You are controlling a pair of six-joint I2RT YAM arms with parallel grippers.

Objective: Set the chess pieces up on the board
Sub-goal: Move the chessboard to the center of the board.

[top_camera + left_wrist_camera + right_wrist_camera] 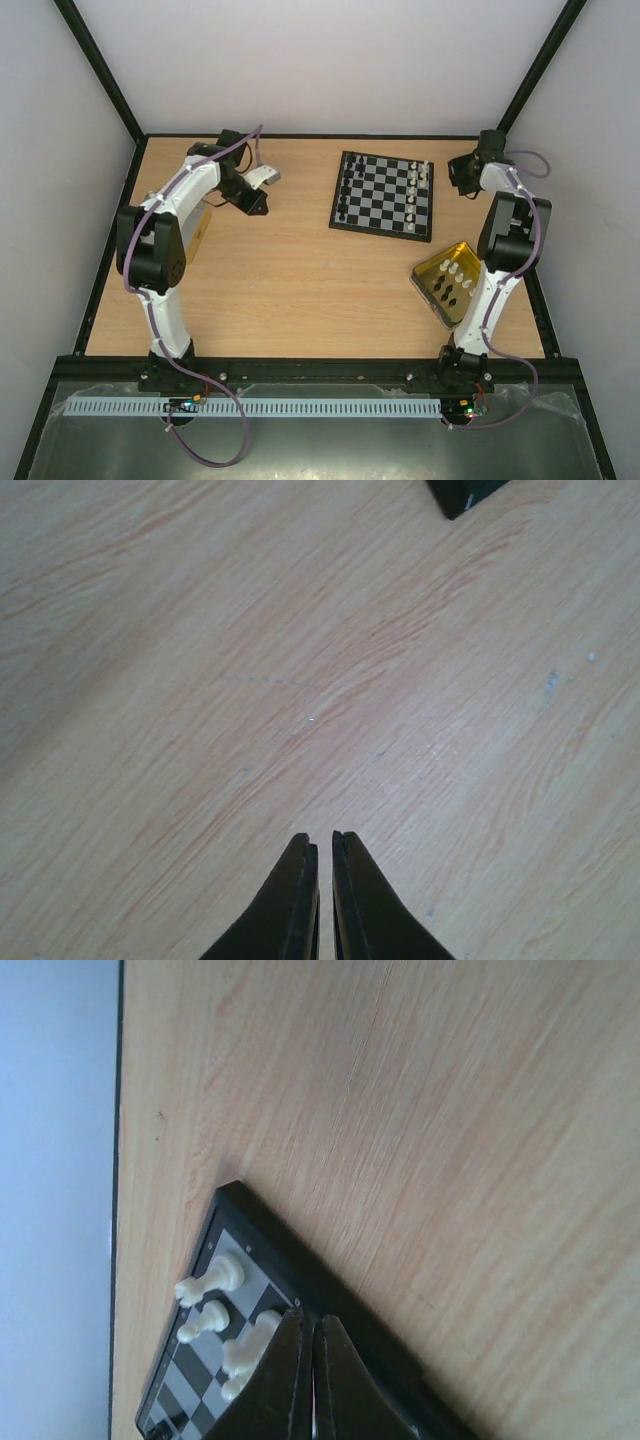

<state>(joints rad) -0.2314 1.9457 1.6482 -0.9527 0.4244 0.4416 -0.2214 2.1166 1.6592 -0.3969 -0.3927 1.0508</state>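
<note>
Left hand (322,845) is poised above bare desk (290,280), well to the left of the board (383,193); its two fingers are drawn almost together, with only a sliver of gap and nothing gripped between them. The board lies slightly askew on the far half of the desk, right of centre. Some chess pieces already stand on it: black pieces (345,192) along its left side and white pieces (415,188) along its right side, with the middle squares bare. A gold tin (420,280) sits near the right arm, in front of the board and apart from it. It contains further pieces, a few white ones toward the back and a few black ones nearer the front. Right hand (308,1325) is at the board's far right corner, above the black border, its fingers pressed together with nothing visible between them. In the right wrist view three white pieces stand on the squares just beside its fingertips
</note>
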